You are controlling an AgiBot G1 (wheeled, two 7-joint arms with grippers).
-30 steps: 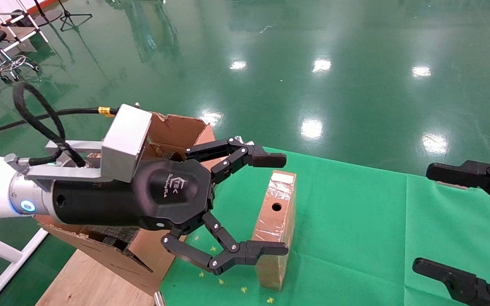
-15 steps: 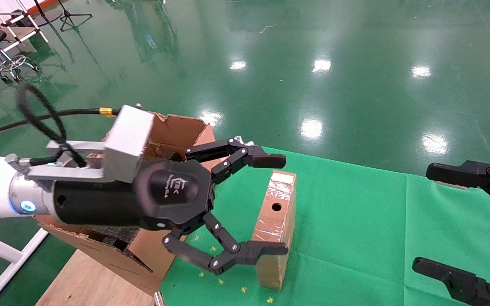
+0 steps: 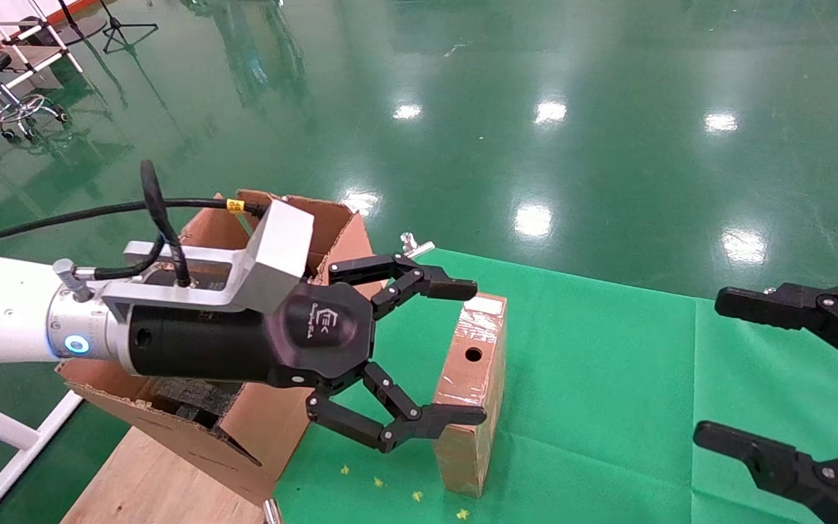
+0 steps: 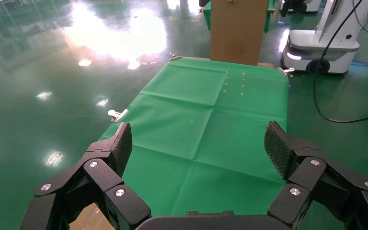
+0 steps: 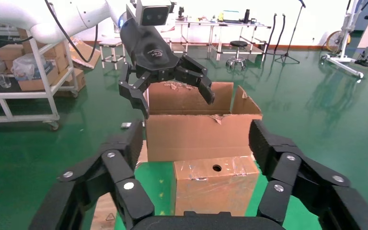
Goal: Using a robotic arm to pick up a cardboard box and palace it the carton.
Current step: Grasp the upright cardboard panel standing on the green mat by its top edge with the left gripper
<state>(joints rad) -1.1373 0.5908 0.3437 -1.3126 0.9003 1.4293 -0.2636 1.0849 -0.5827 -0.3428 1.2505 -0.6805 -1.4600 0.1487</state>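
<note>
Left claw (image 3: 430, 356) spread wide above the cardboard box (image 3: 471, 378), nothing grasped
Approach step: next, lower around it, clench; carton (image 3: 193, 429) at nine o'clock; right claw (image 3: 768, 378) closing

A robotics lab or test hall is indicated by the wide glossy green floor (image 3: 608, 87), in which ceiling lights are mirrored. White-framed tables (image 5: 220, 26) with equipment, a stool (image 5: 238, 45), tripod stands (image 5: 287, 57) and shelving stacked with boxes (image 5: 24, 62) are seen along the walls. A white wheeled robot base (image 4: 333, 40) with trailing cable is parked beside a green-covered work table (image 4: 211, 110).
</note>
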